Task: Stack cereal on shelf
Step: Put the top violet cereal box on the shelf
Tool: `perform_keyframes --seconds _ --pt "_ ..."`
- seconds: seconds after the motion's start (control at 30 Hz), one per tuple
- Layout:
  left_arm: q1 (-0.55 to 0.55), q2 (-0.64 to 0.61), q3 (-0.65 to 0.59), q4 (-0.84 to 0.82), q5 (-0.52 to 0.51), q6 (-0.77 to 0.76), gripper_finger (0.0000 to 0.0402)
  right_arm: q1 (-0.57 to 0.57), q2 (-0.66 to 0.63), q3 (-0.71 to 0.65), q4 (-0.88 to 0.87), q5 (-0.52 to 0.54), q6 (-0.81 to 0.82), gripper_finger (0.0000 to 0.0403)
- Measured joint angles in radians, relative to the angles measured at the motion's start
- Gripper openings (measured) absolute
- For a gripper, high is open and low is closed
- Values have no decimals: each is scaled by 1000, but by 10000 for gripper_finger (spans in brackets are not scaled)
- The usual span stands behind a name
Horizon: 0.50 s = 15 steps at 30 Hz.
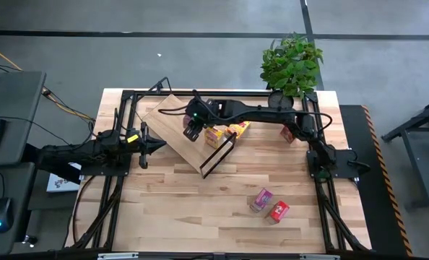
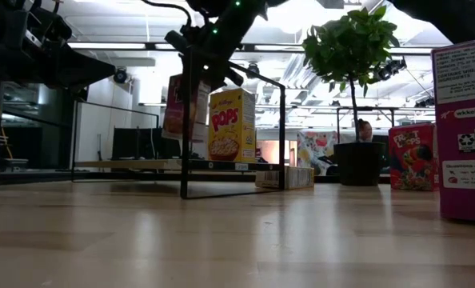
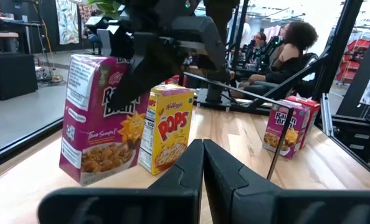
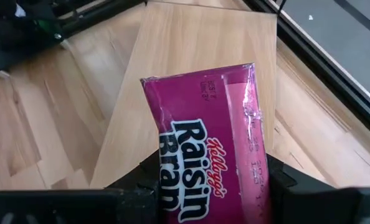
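Your right gripper [image 1: 193, 128] pinches the purple Raisin Bran box [image 4: 207, 149] over the shelf [image 1: 180, 121], so lower it slowly, flat and straight, beside the yellow Pops box [image 2: 231, 125] before you let go.

Right arm reaches far across, its end effector [image 1: 192, 130] clamped around a load — left end effector [image 1: 144, 148] rests closed, waiting.

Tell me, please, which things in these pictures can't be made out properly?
- Raisin Bran box, right wrist view: lower part cut off by the picture's edge and the right claw gripping it.
- Yellow box lying flat, high view: partly hidden under the right arm.
- Red box, high view: mostly covered by the arm.
- Shelf, low view: seen edge-on, top surface hidden.
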Motion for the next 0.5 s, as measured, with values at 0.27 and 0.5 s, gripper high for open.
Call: perform_keyframes --seconds 0.27,0.5 --pt "0 0 0 0 0 0 3 3 7 0 -7 0 52 138" --pt "0 0 0 0 0 0 3 3 54 -1 -3 7 71 138"
